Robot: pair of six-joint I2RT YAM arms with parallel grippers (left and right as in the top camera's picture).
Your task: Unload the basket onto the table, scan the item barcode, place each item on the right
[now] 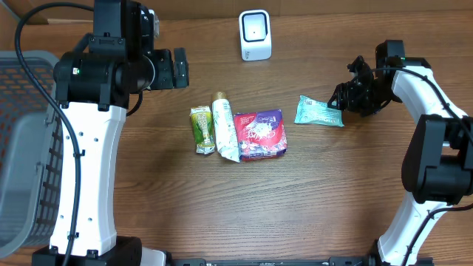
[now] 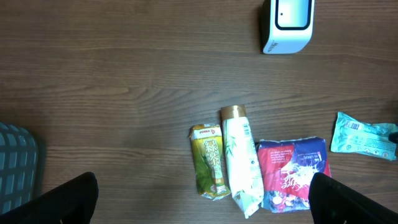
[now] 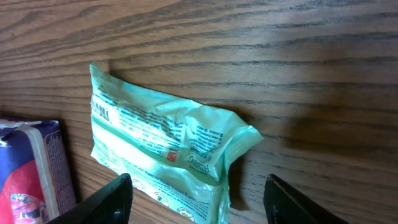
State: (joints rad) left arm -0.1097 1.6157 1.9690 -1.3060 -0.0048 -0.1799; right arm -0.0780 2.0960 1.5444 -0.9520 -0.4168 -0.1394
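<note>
A teal packet lies flat on the wooden table to the right of the other items. My right gripper sits at its right end. In the right wrist view that gripper is open, and the packet lies on the wood, its crumpled end reaching between the two dark fingertips. The white barcode scanner stands at the back centre, also seen as the scanner in the left wrist view. My left gripper hovers open and empty at the back left; its view shows the gripper above the item row.
A green packet, a white tube and a red and purple packet lie side by side mid-table. A grey mesh basket stands at the left edge.
</note>
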